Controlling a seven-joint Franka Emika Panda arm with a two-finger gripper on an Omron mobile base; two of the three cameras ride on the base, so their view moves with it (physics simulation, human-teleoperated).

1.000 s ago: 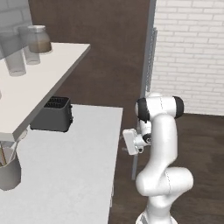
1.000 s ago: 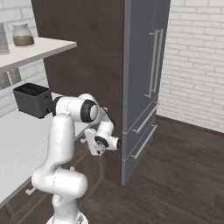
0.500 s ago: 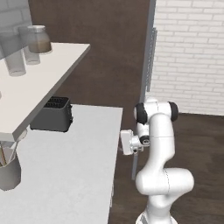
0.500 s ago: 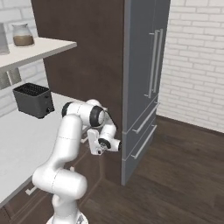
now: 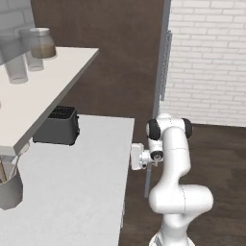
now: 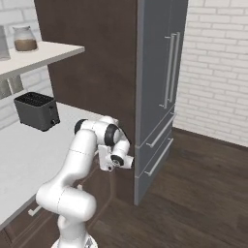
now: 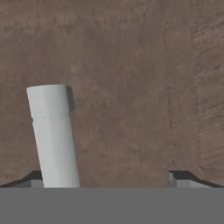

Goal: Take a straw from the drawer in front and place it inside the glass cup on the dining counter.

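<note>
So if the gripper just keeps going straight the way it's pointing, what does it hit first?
Most likely the dark brown drawer front, which the hand view faces head-on. The open gripper has its jaws spread, with the grey bar handle near one fingertip, so that handle may touch first; depth is unclear.

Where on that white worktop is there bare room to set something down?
The white worktop is bare across its middle and out to its front edge, between the black toaster at the back and the grey pot at the near left. It is tighter at the back left, where the upper shelf with jars overhangs.
</note>
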